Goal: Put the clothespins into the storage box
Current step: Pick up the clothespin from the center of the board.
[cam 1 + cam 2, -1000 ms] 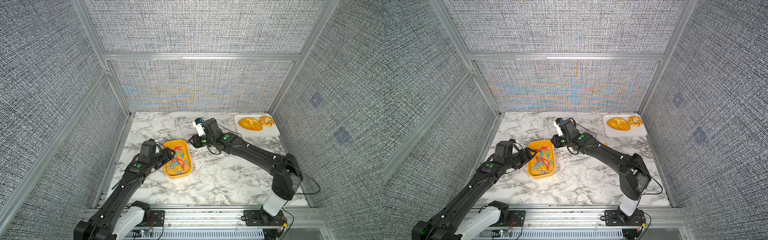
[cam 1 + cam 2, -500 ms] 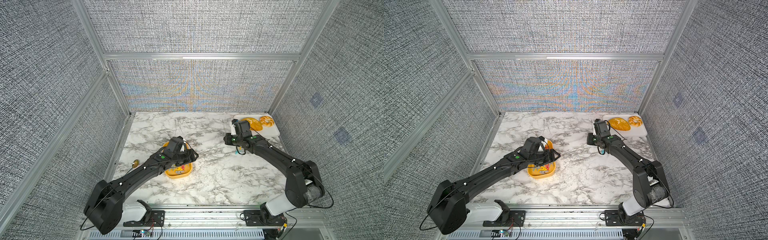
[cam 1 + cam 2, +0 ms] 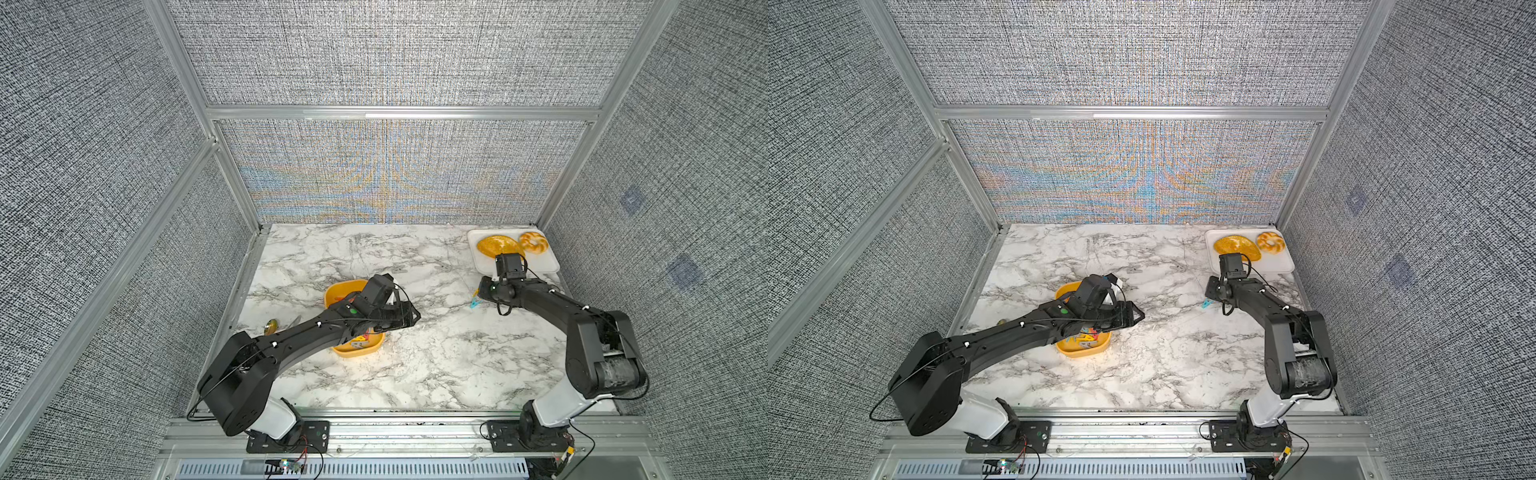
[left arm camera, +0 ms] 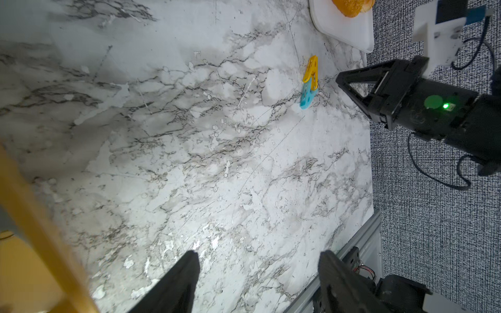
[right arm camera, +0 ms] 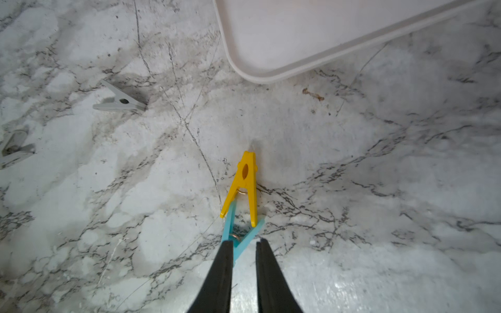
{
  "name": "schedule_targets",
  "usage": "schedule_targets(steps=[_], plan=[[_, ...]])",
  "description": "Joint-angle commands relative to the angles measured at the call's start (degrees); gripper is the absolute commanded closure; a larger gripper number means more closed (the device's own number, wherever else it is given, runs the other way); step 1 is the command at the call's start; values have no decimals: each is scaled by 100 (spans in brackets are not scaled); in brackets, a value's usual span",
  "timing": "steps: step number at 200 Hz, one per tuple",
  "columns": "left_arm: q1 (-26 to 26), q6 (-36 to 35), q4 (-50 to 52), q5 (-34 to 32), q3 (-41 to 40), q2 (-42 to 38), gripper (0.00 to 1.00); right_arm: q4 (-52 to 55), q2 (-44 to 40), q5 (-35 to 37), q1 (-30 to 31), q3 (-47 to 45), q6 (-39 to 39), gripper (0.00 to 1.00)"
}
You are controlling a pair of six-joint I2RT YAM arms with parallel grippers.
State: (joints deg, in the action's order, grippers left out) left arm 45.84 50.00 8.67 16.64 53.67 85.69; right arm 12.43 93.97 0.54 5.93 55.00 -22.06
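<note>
The right pincer [image 5: 244, 245], narrowed with its tips above the teal pin [image 5: 240, 239] on the desk [image 5: 352, 189], lines up with the yellow pin [image 5: 245, 184] straight ahead, while the gaping, empty left pincer [image 4: 257, 260] hangs far off past the box [image 3: 338, 293].

The right arm [image 3: 552, 307] has swung away from the far edge of the box [image 3: 337, 291], crossing to the right side of the table; its gripper [image 5: 244, 244] now sits low by a teal pin [image 5: 238, 244] and a yellow pin [image 5: 245, 184], near the white tray [image 3: 540, 266]. Its jaws have narrowed, with a slim gap left, neither finger touching the teal pin. The left arm [image 3: 316, 332] has moved from the box's left side and stretched across it, so its gripper [image 3: 409, 320] now hangs past the box's right edge, covering most of the pins inside. Its jaws have narrowed a little but stand apart.
</note>
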Motion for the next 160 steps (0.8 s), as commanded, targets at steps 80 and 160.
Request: schedule_targets(steps=[80, 160], plan=[[3, -25, -164, -12, -26, 61, 26, -447, 372, -98, -14, -210, -131, 74], [5, -40, -155, -38, -34, 110, 26, -580, 528, -193, -20, -329, -131, 80]])
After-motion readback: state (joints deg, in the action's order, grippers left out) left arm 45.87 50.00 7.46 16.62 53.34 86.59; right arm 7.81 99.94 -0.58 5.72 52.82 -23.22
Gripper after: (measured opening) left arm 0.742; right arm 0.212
